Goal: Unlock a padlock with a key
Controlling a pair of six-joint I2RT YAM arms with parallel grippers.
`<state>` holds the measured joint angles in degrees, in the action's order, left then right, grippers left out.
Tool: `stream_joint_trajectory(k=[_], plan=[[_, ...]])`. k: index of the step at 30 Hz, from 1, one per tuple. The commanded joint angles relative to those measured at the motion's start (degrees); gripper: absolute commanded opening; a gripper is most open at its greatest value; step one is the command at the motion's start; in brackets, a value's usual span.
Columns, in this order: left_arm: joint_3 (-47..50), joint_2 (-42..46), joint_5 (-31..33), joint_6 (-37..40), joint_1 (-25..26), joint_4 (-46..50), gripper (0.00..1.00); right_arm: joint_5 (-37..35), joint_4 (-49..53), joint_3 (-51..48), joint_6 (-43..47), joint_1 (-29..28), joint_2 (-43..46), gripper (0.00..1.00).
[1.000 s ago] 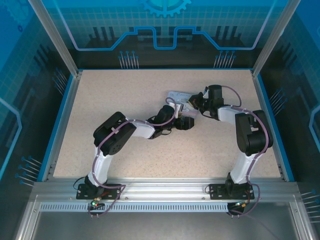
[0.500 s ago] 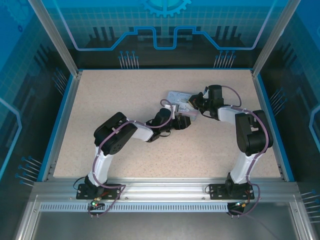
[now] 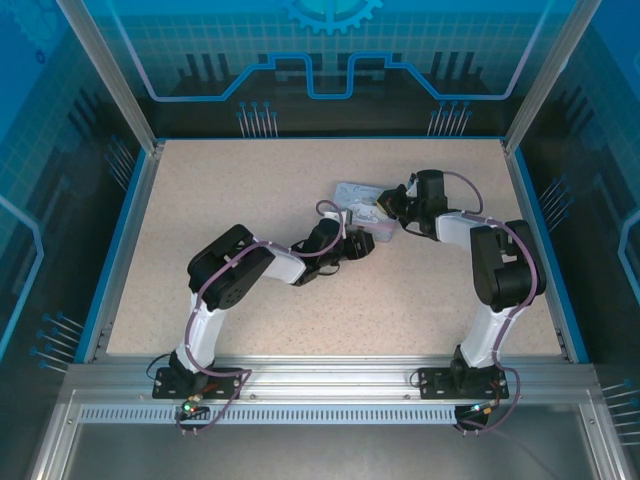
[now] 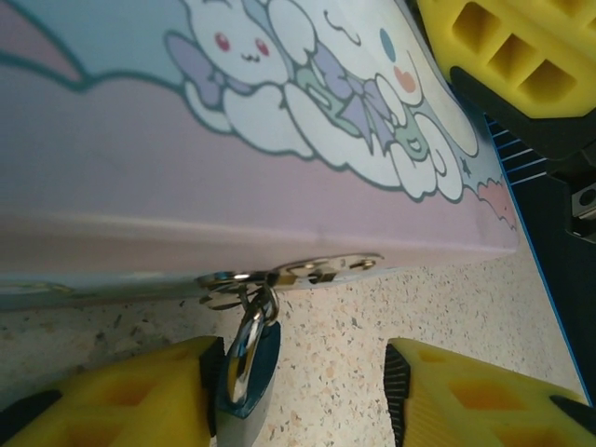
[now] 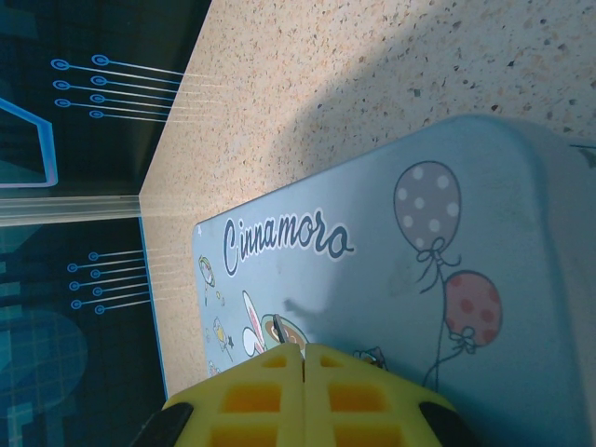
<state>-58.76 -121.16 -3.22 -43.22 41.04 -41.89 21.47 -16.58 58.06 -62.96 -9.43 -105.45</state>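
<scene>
The small bluish padlock hangs by its silver shackle from the hasp on the side of the pale cartoon-printed tin. My left gripper is open around it. The padlock rests against the left finger, and the right finger stands well apart from it. From above, the left gripper sits at the tin's near side. My right gripper is shut on the key, a thin dark sliver poking out over the tin's lid. The right gripper hovers at the tin's right end.
The right gripper's yellow finger shows just beyond the tin's far corner in the left wrist view. The tin lies on a speckled beige tabletop ringed by a blue rim and glass walls.
The left gripper has shifted slightly left at the tin, and its jaws have narrowed around the padlock. The right arm has held still.
</scene>
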Motion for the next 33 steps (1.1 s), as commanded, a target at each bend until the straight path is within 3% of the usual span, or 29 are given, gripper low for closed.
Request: stream_joint_trajectory(k=[1,12,26,33], plan=[[-0.59,0.07,1.2,0.44,-0.1,4.29,0.45,-0.47,4.89,-1.29,-0.32,-1.15,-1.88,0.0],[-2.92,-0.26,3.4,1.51,-0.15,11.11,0.31,-0.57,5.24,-1.38,-0.28,-1.13,-1.49,0.0],[-4.12,-0.56,5.56,2.33,-0.04,14.5,0.22,-0.47,4.73,-1.66,-0.5,-1.17,-1.75,0.0],[-4.61,1.22,5.2,1.89,-0.12,16.76,0.05,0.36,4.89,-0.97,-0.41,-0.89,-0.67,0.0]])
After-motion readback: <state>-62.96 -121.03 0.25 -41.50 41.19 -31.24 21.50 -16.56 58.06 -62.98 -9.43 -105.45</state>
